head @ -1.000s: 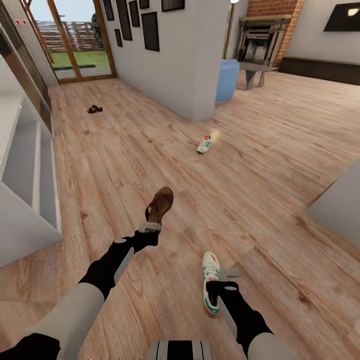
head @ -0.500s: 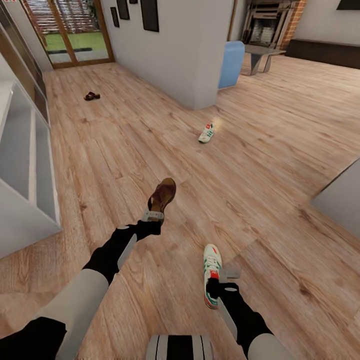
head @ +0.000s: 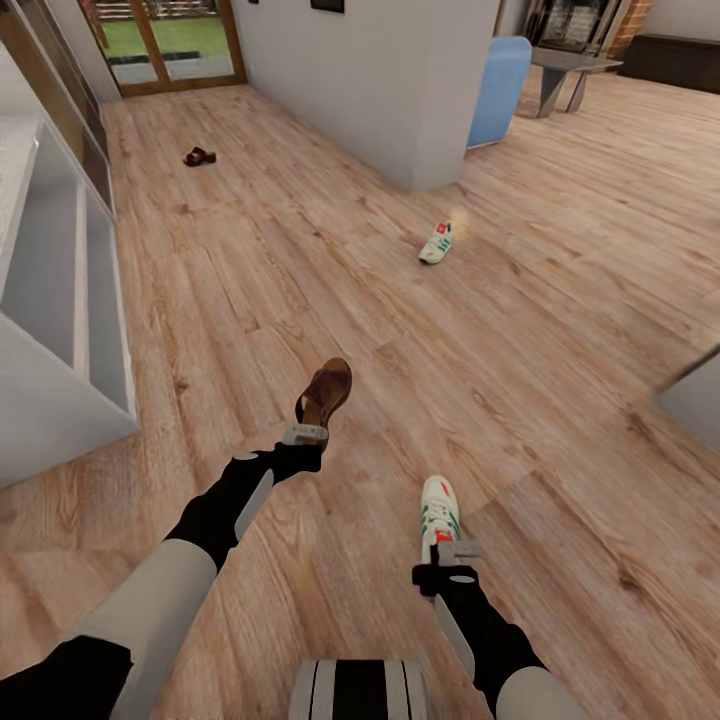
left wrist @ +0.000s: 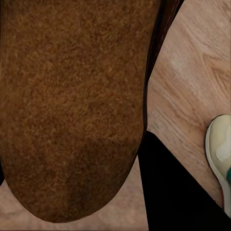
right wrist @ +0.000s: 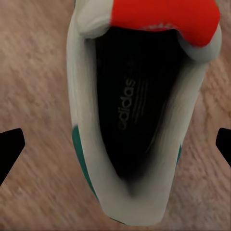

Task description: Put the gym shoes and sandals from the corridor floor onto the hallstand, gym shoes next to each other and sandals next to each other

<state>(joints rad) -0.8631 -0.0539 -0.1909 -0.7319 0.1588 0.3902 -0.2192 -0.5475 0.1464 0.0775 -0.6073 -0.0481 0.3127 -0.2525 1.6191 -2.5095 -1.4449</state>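
Note:
My left gripper (head: 303, 434) is shut on the heel end of a dark brown sandal (head: 325, 390), held tilted above the corridor floor (head: 560, 300). Its suede sole (left wrist: 72, 106) looms close in the left wrist view. My right gripper (head: 448, 549) hangs open over the heel of a white gym shoe (head: 438, 512) lying on the planks. The shoe's red tongue and dark opening (right wrist: 139, 110) sit between the spread fingertips (right wrist: 9, 144). The second gym shoe (head: 437, 243) lies farther ahead, and the second sandal (head: 199, 156) far back left. The pale hallstand (head: 60, 330) stands at the left.
A white partition wall (head: 400, 90) juts in ahead with a blue chair (head: 500, 90) behind it. A grey block (head: 695, 400) stands at the right edge. Glass doors (head: 170, 40) close the corridor's far end. Open floor lies between me and the hallstand.
The head camera has tilted down, so the whole scene shifted. My right gripper now sits over the gym shoe's heel instead of beside its middle. The left arm still holds the sandal.

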